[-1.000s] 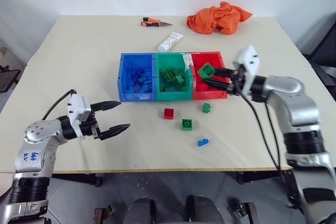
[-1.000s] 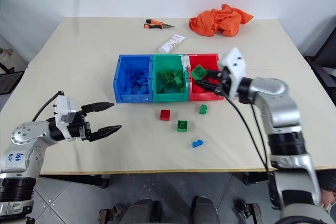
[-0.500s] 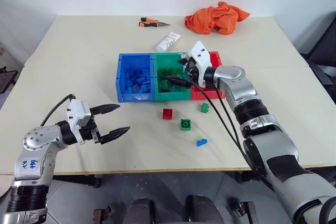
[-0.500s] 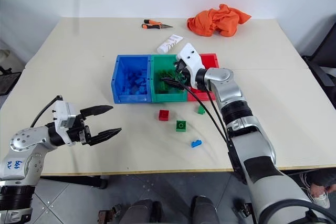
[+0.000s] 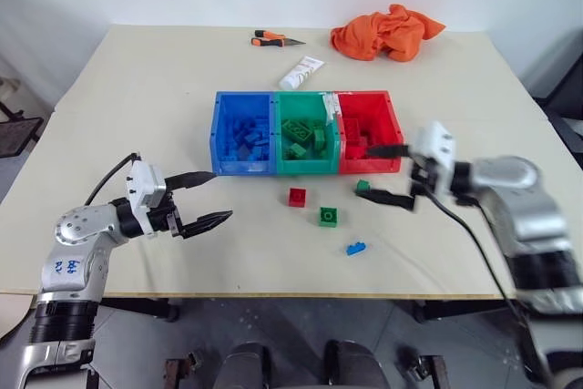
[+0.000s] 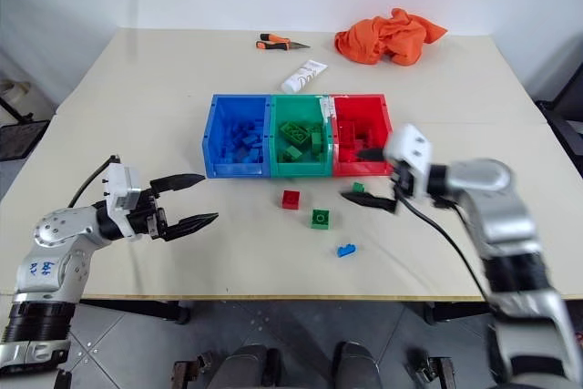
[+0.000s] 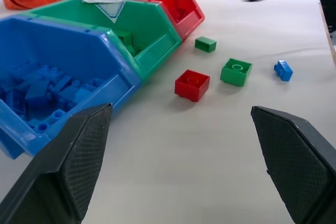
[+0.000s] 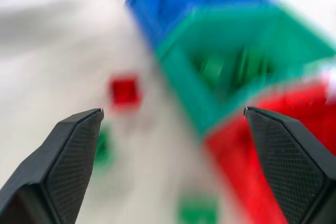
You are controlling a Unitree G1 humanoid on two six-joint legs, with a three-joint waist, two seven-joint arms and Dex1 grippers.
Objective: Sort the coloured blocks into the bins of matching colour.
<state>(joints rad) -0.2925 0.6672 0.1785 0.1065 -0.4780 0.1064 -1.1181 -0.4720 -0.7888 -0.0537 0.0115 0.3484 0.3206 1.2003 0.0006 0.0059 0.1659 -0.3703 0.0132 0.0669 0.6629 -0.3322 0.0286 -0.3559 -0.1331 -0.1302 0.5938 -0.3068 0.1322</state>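
A pale beige surface [image 5: 137, 97] carries three open bins joined in a row: a blue bin [image 5: 242, 132] on the robot's left, a green bin [image 5: 304, 132] in the middle and a red bin [image 5: 368, 130] on the right. Blue blocks lie piled in the blue bin, green blocks in the green bin and red blocks in the red bin.

Four loose blocks sit on the surface in front of the bins, all apart from one another. A red block [image 5: 297, 197] lies just in front of the green bin. A square green block [image 5: 329, 216] lies a little nearer the robot. A smaller green block [image 5: 363, 186] sits just in front of the red bin. A flat blue block [image 5: 355, 248] lies nearest the front edge.

The right tool [image 5: 386, 173] hovers in front of the red bin, its two black fingers spread wide and holding nothing; the lower finger is just beside the smaller green block. The left tool [image 5: 204, 198] hovers over bare surface, well to the left of the loose blocks, fingers also apart and empty. Blue handwriting on the left arm cannot be read.

Behind the bins lie a white tube [image 5: 301, 72] with unreadable print, an orange-handled tool [image 5: 271, 40] and a crumpled orange cloth [image 5: 387, 32].
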